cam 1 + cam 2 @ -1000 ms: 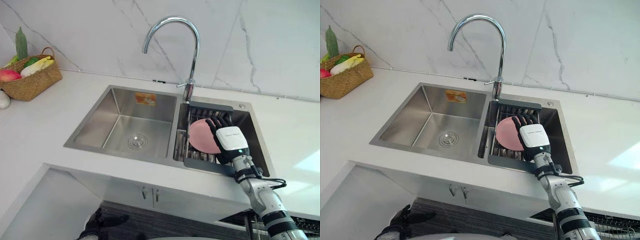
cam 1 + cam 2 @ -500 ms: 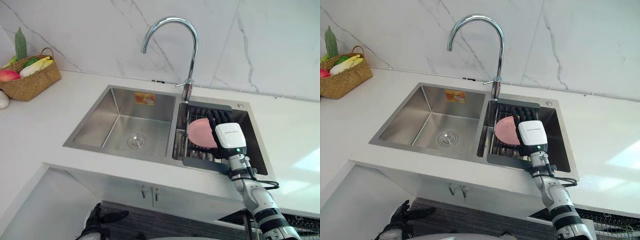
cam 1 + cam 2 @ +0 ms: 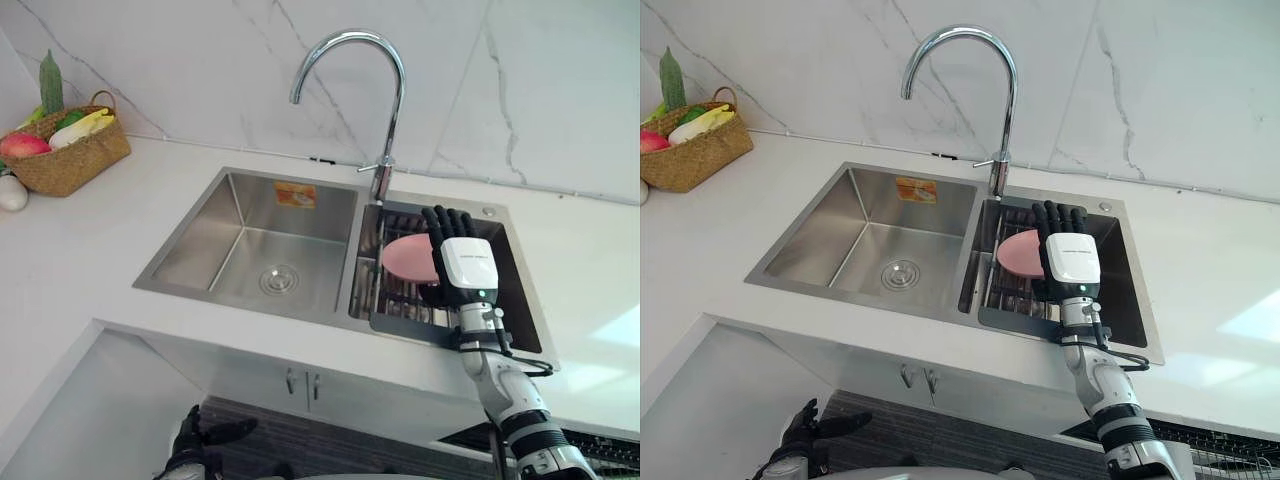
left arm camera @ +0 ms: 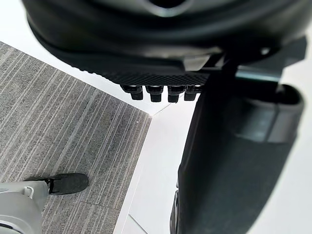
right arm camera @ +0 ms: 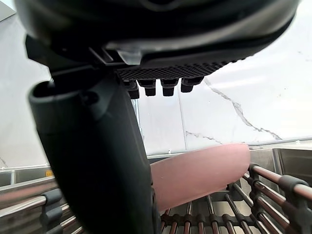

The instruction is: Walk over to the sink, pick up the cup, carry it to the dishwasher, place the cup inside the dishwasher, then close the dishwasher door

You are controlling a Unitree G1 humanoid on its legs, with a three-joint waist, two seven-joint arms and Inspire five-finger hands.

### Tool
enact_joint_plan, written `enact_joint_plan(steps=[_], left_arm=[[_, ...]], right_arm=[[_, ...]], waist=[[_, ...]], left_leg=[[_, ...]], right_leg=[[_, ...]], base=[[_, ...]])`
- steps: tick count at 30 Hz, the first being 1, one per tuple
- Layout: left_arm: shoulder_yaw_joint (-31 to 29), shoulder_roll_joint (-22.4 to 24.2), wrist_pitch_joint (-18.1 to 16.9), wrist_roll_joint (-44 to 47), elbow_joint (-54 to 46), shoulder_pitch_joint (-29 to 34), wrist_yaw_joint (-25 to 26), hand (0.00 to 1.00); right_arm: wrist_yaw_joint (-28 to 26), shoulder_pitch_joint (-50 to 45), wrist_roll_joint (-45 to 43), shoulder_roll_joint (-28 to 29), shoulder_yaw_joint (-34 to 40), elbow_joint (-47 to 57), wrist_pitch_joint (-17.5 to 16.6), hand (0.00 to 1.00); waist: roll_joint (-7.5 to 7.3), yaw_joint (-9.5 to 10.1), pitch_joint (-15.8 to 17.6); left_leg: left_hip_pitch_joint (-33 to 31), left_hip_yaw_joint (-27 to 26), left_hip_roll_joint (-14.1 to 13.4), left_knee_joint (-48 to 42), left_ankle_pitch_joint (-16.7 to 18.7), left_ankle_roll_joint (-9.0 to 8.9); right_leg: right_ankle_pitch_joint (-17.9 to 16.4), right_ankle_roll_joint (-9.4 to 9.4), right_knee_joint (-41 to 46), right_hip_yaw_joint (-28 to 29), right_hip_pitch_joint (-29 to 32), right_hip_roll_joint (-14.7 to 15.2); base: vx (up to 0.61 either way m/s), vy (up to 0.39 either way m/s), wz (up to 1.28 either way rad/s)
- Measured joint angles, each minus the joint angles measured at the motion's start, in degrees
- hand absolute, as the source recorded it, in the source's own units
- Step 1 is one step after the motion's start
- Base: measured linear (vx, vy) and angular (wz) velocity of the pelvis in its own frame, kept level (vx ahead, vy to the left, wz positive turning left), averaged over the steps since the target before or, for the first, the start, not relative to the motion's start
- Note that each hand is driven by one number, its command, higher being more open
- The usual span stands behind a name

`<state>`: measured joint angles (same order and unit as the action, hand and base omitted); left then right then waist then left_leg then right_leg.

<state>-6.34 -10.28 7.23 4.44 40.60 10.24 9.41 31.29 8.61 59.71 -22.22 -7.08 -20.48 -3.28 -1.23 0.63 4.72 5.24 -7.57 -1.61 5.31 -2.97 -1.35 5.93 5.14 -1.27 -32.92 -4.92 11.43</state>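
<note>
Fingers (image 3: 445, 222) of your right hand (image 3: 468, 265) stand straight and close together, the hand open and holding nothing, poised over the right basin of the sink (image 3: 195, 250). Its palm side faces the cup (image 3: 408, 258), and the hand overlaps the cup's right edge in the head views; you cannot tell whether it touches. In the right wrist view the thumb (image 5: 97, 161) stands in front of the cup, not curled round it.

The cup is pink, smooth and matte, tilted on the rack (image 3: 405, 326) in the right basin, its round face turned up toward you.

The rack is a row of shiny metal rods with dark, rubbery joints in a grey frame. The sink is brushed steel with two square basins, the left one bearing a round drain. A chrome tap (image 3: 396, 120) arches over the divider. White counter (image 3: 80, 260) meets a veined marble wall (image 3: 200, 70); a woven basket (image 3: 70, 160) of produce sits at far left.

Your left hand (image 3: 195, 440) hangs low with fingers loosely spread, above grey striped floor (image 4: 73, 136).
</note>
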Motion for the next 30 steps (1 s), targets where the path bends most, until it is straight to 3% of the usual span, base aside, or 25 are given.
enact_joint_plan(steps=[8,16,17,22,30], left_arm=[[0.01,0.13,1.33,0.01,0.00,-0.46,-0.08,1.00],[0.04,0.13,2.49,0.00,0.00,-1.40,-0.09,1.00],[0.05,0.13,2.60,-0.01,0.01,-1.46,-0.09,1.00],[0.04,0.12,2.93,0.00,0.00,-1.84,-0.07,1.00],[0.01,0.12,2.91,-0.14,-0.11,-1.99,0.00,1.00]], right_arm=[[-12.96,2.79,0.06,0.00,-0.09,-1.73,2.77,1.00],[-19.13,4.77,0.75,0.10,-1.32,-3.90,5.73,1.00],[-19.16,4.85,1.36,0.10,-1.60,-3.91,5.91,0.00],[-18.24,4.97,5.59,0.32,-2.29,-3.92,6.67,0.00],[-8.55,5.44,12.79,1.16,-2.20,-5.76,7.50,0.00]], waist=[[-0.18,0.11,0.15],[-1.22,0.34,0.58],[-1.30,0.37,0.62],[-1.40,0.62,0.58],[-1.65,1.11,0.51]], left_leg=[[0.23,-0.04,0.01,0.03,0.09,-0.12],[0.72,0.19,0.08,0.04,0.09,-0.13],[0.71,0.19,0.12,0.04,0.09,-0.12],[0.72,0.31,0.17,0.05,0.09,-0.12],[0.68,0.68,0.27,0.05,0.06,-0.07]], right_leg=[[0.00,0.01,-0.18,-0.07,-0.41,-0.03],[0.06,0.08,-0.72,-0.43,-1.36,-0.08],[0.07,0.09,-0.77,-0.43,-1.36,-0.06],[0.09,0.10,-0.86,-0.56,-1.49,-0.04],[0.48,0.30,-1.81,-1.04,-2.06,-0.20]], base=[[0.00,0.001,0.00],[0.00,0.002,0.01],[0.00,0.000,0.00],[0.01,0.001,0.00],[0.04,0.006,0.03]])
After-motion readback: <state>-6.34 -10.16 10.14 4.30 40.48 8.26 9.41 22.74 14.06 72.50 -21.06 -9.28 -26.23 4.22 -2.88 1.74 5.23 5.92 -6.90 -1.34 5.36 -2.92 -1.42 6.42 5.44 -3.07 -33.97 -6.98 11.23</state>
